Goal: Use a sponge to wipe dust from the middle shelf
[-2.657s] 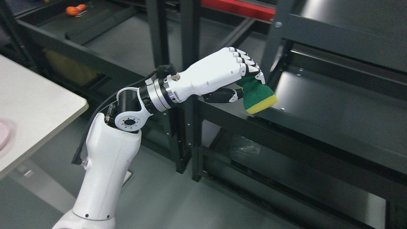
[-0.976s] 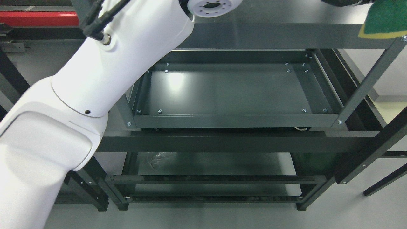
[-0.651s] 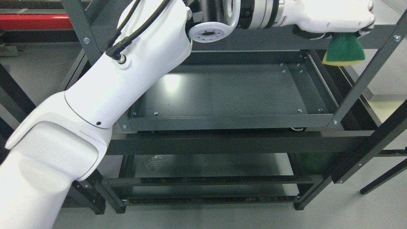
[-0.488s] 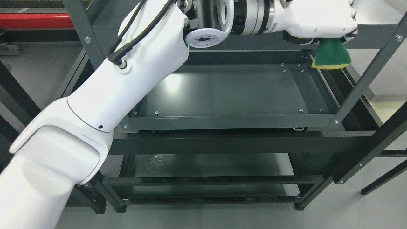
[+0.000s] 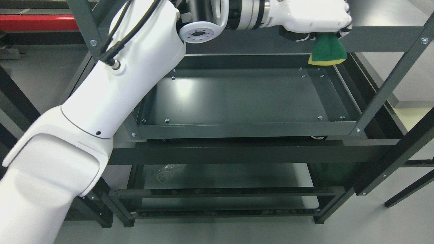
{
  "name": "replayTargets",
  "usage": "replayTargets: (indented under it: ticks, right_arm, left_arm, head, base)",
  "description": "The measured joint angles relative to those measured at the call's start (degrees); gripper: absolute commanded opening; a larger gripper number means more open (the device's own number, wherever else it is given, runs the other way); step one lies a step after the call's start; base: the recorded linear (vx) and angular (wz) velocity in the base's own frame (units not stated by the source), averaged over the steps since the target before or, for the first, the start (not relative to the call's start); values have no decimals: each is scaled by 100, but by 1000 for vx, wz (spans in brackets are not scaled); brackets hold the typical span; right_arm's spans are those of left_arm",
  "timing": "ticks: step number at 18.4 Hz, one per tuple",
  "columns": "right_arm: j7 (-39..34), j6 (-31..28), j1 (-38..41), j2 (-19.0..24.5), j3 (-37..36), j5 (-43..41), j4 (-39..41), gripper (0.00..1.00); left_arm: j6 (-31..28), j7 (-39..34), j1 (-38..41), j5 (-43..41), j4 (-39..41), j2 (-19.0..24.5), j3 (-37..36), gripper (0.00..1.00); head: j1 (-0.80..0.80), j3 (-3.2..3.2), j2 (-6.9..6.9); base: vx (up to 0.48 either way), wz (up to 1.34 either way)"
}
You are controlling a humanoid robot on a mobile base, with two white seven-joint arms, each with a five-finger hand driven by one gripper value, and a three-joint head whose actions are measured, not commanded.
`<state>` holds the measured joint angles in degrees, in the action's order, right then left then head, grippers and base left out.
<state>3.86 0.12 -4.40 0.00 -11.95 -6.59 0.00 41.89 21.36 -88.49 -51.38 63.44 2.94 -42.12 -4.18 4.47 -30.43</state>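
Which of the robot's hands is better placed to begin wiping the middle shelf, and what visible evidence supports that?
Probably the left hand: its fingers already grip the sponge, which hangs above the far right corner of the middle shelf. No right arm shows in the head view.

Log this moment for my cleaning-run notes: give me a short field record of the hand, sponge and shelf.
active arm: left, reaching across the rack top
left robot hand: shut on the sponge
sponge: green over yellow, hanging below the hand
sponge position: above the far right corner of the middle shelf
contact with shelf: cannot tell
right arm: not in view
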Motion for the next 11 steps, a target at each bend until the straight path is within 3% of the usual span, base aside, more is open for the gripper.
replayTargets:
  ticks: [11]
  right_arm:
    - [23, 0, 0, 0, 0, 0, 0, 100]
  left_arm:
    - [309, 767, 223, 52, 396, 838, 628, 2]
  head:
    - [0, 0, 0]
  base:
    - [0, 0]
